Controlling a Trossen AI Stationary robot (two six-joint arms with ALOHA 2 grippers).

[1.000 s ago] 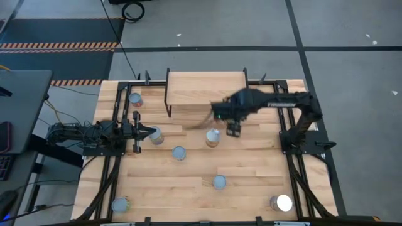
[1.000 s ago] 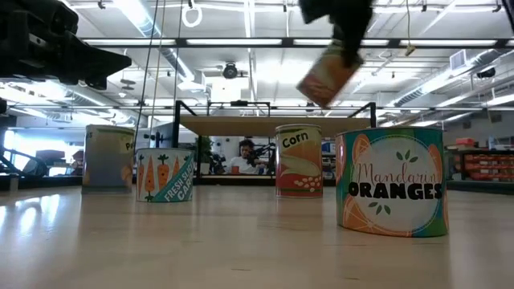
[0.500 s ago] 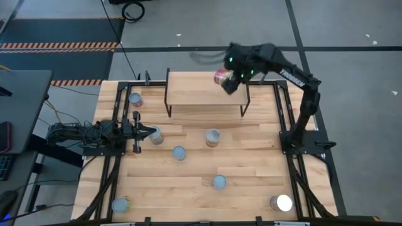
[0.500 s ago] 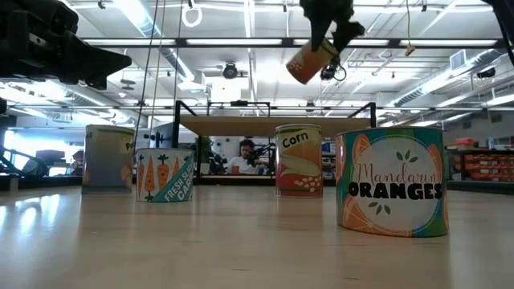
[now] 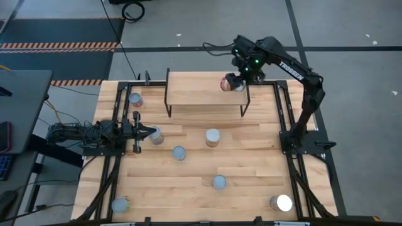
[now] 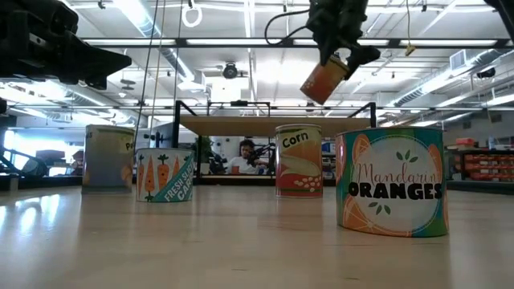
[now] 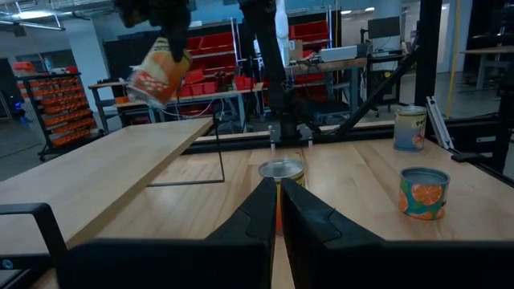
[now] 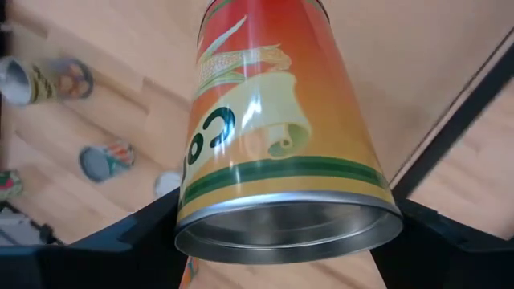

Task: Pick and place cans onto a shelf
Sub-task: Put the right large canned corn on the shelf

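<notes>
My right gripper (image 5: pixel 241 75) is shut on a can with an orange-red corn label (image 5: pixel 230 83), held in the air over the right end of the light-wood shelf (image 5: pixel 201 91). The can also shows in the low view (image 6: pixel 324 80) and in the left wrist view (image 7: pixel 158 74). My left gripper (image 5: pixel 151 132) is shut and held in the air at the table's left. A silver-topped can (image 7: pixel 281 170) stands on its base just beyond its fingertips. My right gripper pinches the corn can between its two fingers, on its two opposite sides (image 8: pixel 193 201) near the rimmed end that faces the wrist. The fingers (image 8: pixel 144 229) come slanting from above. The can is tilted and lifted clear above the shelf.
Several more cans stand on the tabletop: far left (image 5: pixel 135 99), middle (image 5: pixel 213 137) (image 5: pixel 179 152) (image 5: pixel 219 182), near left (image 5: pixel 120 204) and near right (image 5: pixel 281 203). The shelf stands on thin black legs (image 5: pixel 245 103) at the far edge.
My right gripper has risen from above the table's middle and gone toward the far edge, carrying the corn can over the shelf's right end. The can has stayed tilted in the hold, and its tilt has changed on the way.
</notes>
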